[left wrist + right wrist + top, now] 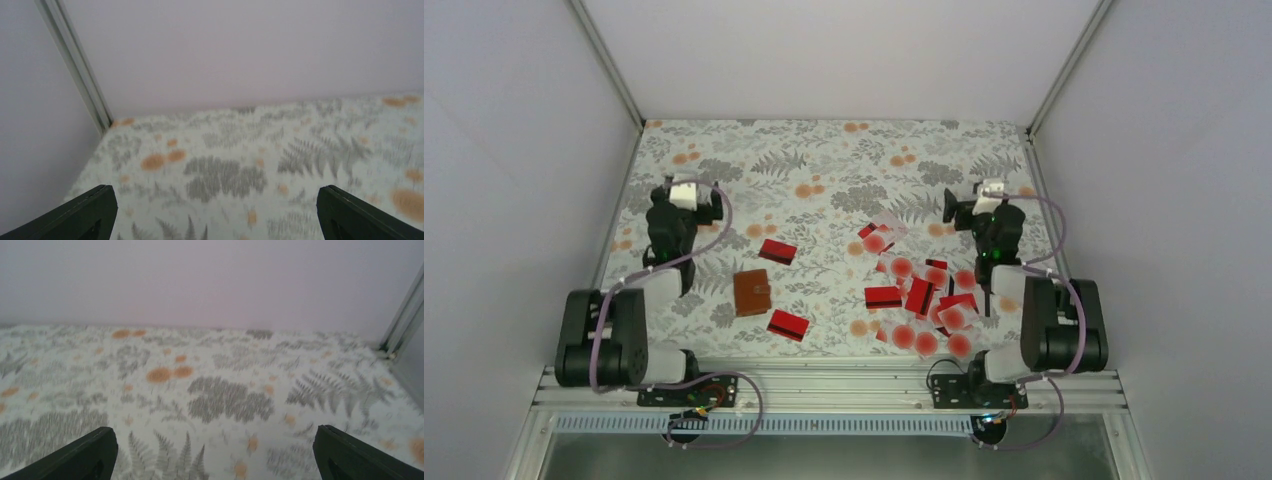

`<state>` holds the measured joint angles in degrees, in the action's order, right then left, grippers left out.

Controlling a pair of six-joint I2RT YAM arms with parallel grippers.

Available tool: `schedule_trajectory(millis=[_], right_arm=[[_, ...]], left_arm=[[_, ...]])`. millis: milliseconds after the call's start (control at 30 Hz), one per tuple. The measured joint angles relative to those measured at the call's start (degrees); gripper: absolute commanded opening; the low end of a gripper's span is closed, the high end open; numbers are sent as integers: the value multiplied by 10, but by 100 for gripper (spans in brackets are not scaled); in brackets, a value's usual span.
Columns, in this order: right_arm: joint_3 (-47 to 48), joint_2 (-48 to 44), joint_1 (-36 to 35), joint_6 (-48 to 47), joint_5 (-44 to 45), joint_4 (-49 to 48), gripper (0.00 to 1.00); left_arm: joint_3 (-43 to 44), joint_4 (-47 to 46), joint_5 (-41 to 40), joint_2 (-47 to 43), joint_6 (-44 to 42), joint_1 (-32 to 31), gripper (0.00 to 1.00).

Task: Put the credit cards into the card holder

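Floral table (824,160), card holder (752,292) well apart from left claw (216,212)

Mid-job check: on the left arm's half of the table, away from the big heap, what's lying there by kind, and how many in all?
card holder: 1
red credit cards: 2
Total: 3
The heap of cards on the right arm's side overlaps too much for an exact count.
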<state>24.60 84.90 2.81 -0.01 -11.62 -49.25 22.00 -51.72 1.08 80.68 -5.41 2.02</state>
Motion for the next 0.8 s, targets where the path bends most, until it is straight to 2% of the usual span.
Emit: schedule_trajectory(millis=[133, 300, 433, 633, 800], right_arm=[[83, -53, 0, 7, 24, 112, 99], [203, -101, 0, 42, 47, 247, 99], [317, -94, 3, 120, 84, 375, 99], [426, -49, 7, 160, 81, 556, 99], [434, -37, 5, 180, 35, 675, 99]], left_arm=[[134, 205, -5, -67, 38, -2, 100], [337, 458, -5, -67, 92, -2, 100], [430, 615, 3, -58, 133, 2, 100], [475, 816, 51, -56, 175, 11, 98], [450, 947, 96, -81, 198, 11, 90]])
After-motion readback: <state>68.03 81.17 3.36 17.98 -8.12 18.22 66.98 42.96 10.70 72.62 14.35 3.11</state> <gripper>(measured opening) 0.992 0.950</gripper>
